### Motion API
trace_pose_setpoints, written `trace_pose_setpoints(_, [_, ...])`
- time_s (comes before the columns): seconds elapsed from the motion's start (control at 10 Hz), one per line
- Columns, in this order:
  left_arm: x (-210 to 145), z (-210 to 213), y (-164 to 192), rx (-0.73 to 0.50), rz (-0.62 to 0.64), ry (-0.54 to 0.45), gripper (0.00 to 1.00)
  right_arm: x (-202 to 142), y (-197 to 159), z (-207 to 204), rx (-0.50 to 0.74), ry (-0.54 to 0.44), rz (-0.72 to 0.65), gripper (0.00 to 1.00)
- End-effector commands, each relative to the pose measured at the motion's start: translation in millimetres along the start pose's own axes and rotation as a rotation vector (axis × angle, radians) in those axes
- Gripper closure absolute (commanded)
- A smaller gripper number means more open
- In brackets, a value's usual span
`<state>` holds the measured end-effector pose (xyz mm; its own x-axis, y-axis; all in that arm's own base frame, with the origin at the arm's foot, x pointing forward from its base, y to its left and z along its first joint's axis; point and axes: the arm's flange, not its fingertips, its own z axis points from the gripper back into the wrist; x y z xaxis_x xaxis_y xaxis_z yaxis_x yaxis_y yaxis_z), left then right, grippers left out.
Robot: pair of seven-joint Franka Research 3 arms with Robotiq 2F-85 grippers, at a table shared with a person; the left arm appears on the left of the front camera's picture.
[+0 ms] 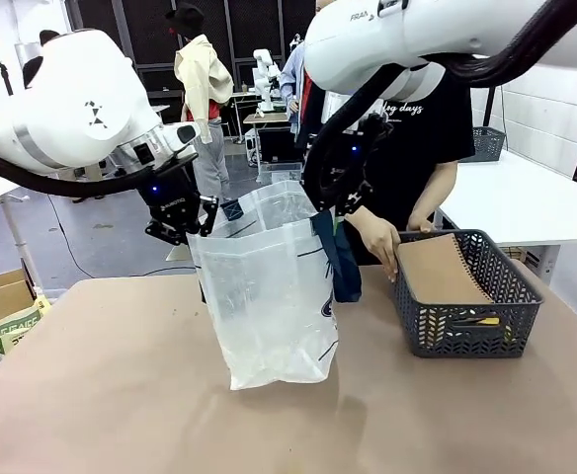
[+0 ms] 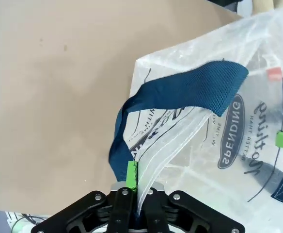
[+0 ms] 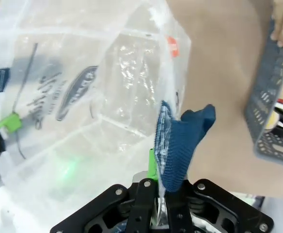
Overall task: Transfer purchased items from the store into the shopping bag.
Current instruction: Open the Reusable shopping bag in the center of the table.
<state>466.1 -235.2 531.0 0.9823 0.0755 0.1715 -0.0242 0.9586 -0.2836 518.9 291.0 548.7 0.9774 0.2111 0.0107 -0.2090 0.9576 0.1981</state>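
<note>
Currently the shopping bag stands upright at mid-tabletop, translucent, with its mouth pulled open between two grips. A navy oval logo shows on its side.

Left tool: at 10 o'clock of the bag's mouth. Its fingers are pinched tight on a fold of the plastic rim, and the navy strap loops off just beside the green pad. The left arm comes in from 9 o'clock, its wrist tipped down toward the bag.

Right tool: at 2 o'clock of the mouth. It is closed narrow on the opposite rim, with plastic and the other navy handle bunched between its fingers. The right arm crosses high from 1 o'clock, its wrist drops steeply, and a black cable runs along it.

Basket: dark grey lattice, on the tabletop at 3 o'clock of the bag, near it but apart. A brown pad leans tilted inside, its top edge above the rim. A yellow-and-black item lies low behind the lattice, too hidden to name.

Person: standing at 12 o'clock beyond the basket, in a dark shirt. One hand reaches down, fingertips at the basket's rim on the bag side.
</note>
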Motion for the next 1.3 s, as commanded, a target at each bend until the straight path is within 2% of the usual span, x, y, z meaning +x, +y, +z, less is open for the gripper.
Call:
trace_pose_setpoints(0.0, [-5, 5, 15, 0.014, 0.025, -0.018, 1.0, -15, -17, -5, -0.052, -0.021, 0.009, 1.0])
trace_pose_setpoints(0.5, [2, -3, 11, 0.084, 0.053, -0.126, 1.0, -22, -45, -4, -0.14, -0.038, 0.073, 1.0])
trace_pose_setpoints(0.8, [5, -12, 7, 0.119, 0.052, -0.119, 1.0, -24, -60, -3, -0.16, -0.048, 0.07, 1.0])
trace_pose_setpoints(1.2, [15, -23, 4, 0.122, 0.037, -0.077, 1.0, -24, -68, -8, -0.121, -0.059, 0.033, 1.0])
